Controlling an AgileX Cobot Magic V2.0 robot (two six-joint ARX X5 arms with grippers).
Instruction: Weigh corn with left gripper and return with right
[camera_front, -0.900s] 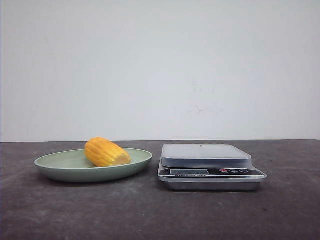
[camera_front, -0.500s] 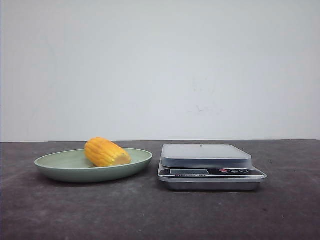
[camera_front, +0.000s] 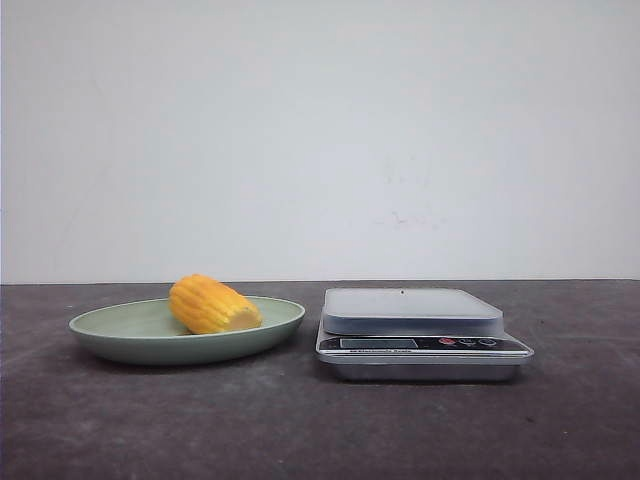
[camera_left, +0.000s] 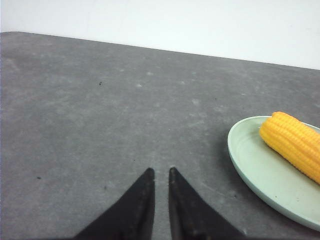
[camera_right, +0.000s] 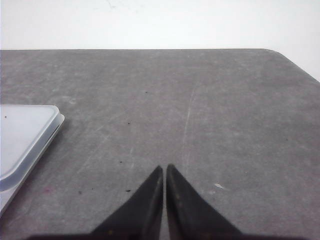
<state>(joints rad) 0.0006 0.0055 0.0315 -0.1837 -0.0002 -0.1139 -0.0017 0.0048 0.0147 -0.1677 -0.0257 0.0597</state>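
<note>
The corn (camera_left: 294, 144) lies in the green plate (camera_left: 260, 175), apparently apart from the near-closed fingers (camera_left: 142, 200)

Even, soft, fairly bright light fills all three views, with no hard glare. In the front view the white wall (camera_front: 320, 140) is washed pale and slightly grainy, and the dark desk (camera_front: 300, 430) dims toward 6 o'clock. Faint shadows lie under the green plate (camera_front: 120, 340) and the scale (camera_front: 420, 372). The corn (camera_front: 210, 303) is crisp and saturated. In both wrist views the black jaws read as flat silhouettes without detail, and the scale's platform shows overexposed at 9 o'clock.
</note>
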